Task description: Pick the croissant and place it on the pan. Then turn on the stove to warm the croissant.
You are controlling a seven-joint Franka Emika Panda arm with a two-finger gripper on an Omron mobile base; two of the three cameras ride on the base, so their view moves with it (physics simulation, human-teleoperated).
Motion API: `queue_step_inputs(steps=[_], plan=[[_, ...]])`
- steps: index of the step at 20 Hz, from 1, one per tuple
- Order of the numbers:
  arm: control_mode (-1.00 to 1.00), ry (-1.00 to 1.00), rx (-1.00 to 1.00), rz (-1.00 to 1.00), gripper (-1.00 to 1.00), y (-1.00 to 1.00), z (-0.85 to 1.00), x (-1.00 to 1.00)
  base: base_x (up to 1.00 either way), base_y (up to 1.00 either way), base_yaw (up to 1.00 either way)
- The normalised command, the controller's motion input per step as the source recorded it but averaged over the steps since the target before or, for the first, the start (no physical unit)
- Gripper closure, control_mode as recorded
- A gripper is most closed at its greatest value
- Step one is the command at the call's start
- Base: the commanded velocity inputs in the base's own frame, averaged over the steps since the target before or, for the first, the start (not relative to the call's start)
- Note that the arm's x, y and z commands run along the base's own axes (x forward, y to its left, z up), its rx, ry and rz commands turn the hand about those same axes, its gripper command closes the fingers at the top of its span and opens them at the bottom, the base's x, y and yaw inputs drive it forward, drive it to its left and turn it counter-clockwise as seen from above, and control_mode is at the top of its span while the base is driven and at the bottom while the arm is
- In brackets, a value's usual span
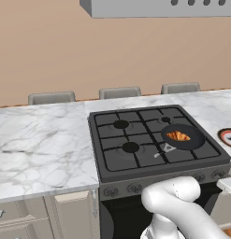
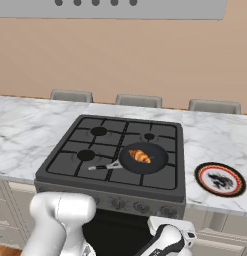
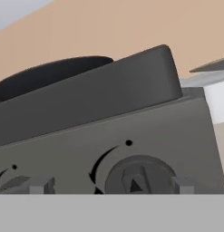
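While croissant [image 2: 139, 156] sits in pan [image 2: 143, 158] — no writing legible

Croissant [image 1: 177, 136] lies in pan [image 1: 185, 137] on stove [image 1: 154, 140].

White marble counter [image 1: 42, 140], red-rimmed plate [image 2: 220, 179] on it, three grey chair backs [image 2: 138, 100] behind, tan wall [image 2: 120, 60]

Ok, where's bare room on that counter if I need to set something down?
The marble counter left of the stove is bare. To the right, a red-rimmed plate takes the near part; bare marble lies behind it. The front-right burner holds the pan with the croissant.
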Motion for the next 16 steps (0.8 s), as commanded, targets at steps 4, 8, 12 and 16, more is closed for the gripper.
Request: queue_step_inputs(steps=[4, 8, 12, 16], plan=[[-1.0, -0.01, 0.0, 0.0, -1.0, -0.16, -0.16, 0.12, 0.0, 0.0, 0.0], [-1.0, -0.01, 0.0, 0.0, -1.0, -0.13, -0.14, 0.12, 0.0, 0.0, 0.0], [-1.0, -0.01, 0.0, 0.0, -1.0, -0.06, -0.13, 0.12, 0.0, 0.0, 0.0], [-1.0, -0.01, 0.0, 0.0, -1.0, 0.0, -0.08, 0.07, 0.0, 0.0, 0.0]])
